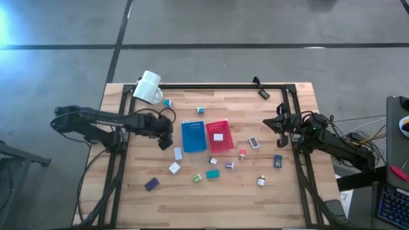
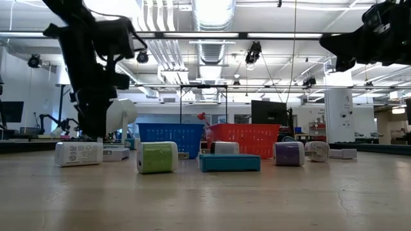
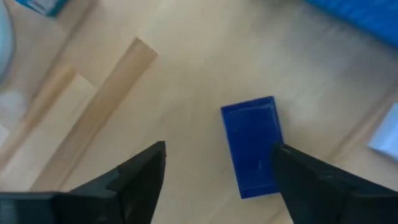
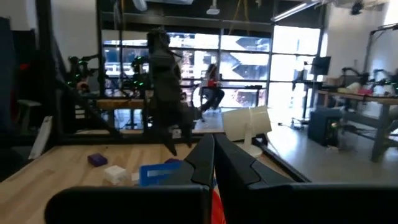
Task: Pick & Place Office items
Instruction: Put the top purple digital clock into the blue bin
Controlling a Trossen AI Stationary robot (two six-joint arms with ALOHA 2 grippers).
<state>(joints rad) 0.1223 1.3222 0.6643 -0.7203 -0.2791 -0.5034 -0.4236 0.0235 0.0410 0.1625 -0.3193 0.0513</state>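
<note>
Left gripper (image 1: 167,132) sits over the wooden slatted table (image 1: 128,191), left of centre, beside the blue rectangular mesh tray (image 1: 193,137). Its fingers (image 3: 140,177) stand wide apart. Between and beneath them lies a dark blue flat rectangular block (image 3: 252,147) on the wood, close to one finger; contact cannot be told. Nothing is gripped.

Right gripper (image 1: 279,124) hangs at the table's right edge, above the surface, fingers pressed together and empty.

The red rectangular mesh tray (image 1: 218,135) lies just right of the blue one, the two side by side at the table's middle. A small white block (image 1: 218,137) rests inside the red tray.

Large white mug (image 1: 149,87) lies tipped at the far left corner of the table. A small teal piece (image 1: 167,102) sits near it.

Office items scattered on the near half:
- white cube-like block (image 1: 174,168), left of centre
- purple flat block (image 1: 151,184), near left
- green-and-white small block (image 1: 197,178), centre
- teal flat block (image 1: 213,174), just right of the green one
- pink small piece (image 1: 243,154), right of the red tray
- dark blue small block (image 1: 278,161), far right side
- white small piece (image 1: 261,181), near right

In the low view, the green block (image 2: 157,157) and teal block (image 2: 229,162) stand nearest, trays behind them.
</note>
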